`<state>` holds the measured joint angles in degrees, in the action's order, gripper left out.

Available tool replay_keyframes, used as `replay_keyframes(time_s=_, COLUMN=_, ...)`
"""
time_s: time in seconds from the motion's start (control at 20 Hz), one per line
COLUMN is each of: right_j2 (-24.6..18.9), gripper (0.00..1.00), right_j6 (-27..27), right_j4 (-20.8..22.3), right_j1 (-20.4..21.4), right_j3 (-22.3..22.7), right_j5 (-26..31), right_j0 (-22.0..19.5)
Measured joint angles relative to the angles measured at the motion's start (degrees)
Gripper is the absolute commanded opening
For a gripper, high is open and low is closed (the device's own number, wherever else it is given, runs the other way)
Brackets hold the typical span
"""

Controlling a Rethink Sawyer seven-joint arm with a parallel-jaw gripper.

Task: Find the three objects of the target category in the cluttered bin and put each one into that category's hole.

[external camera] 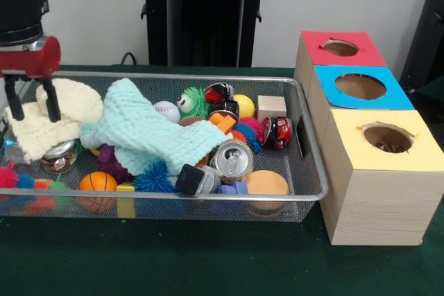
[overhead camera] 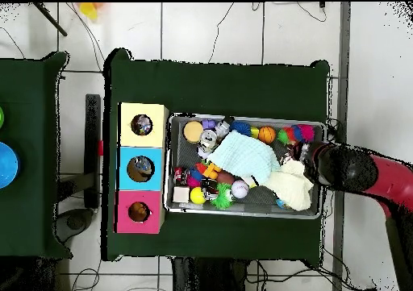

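Green table cloth (external camera: 208,261), tiled floor (overhead camera: 242,30)

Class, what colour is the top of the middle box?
Blue top of the middle box, clearest in the front view.

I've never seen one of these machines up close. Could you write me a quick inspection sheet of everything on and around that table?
Surface: dark green cloth table.
Job's things: wire mesh bin; wooden box with red, blue and yellow holes.
Clutter: teal knitted cloth, cream cloth, drink can, baseball, orange ball, spiky balls, wooden block.
Grippers: pincer open, over the bin's end above the cream cloth.
Cables: several on the floor.
Surroundings: tiled floor, second green table.
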<state>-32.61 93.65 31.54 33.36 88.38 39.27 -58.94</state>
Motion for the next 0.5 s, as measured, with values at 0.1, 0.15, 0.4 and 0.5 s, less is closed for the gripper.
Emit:
replay_keyframes(time_s=0.1, right_j2=0.0, gripper=1.00, right_j6=-0.5, right_j4=0.5, right_j1=-1.0, right_j3=-0.9, right_j5=0.0, right_j0=-0.5)
replay_keyframes(time_s=0.15, right_j2=0.0, gripper=1.00, right_j6=-0.7, right_j4=0.8, right_j1=-1.4, right_j3=-1.2, right_j5=0.0, right_j0=-0.8)
replay_keyframes(time_s=0.4, right_j2=0.0, gripper=1.00, right_j6=-1.1, right_j4=2.9, right_j1=-3.2, right_j3=-1.9, right_j5=0.0, right_j0=-1.4)
replay_keyframes(time_s=0.5, right_j2=0.0, gripper=1.00, right_j6=-1.1, right_j4=3.7, right_j1=-3.8, right_j3=-1.9, right_j5=0.0, right_j0=-1.4)
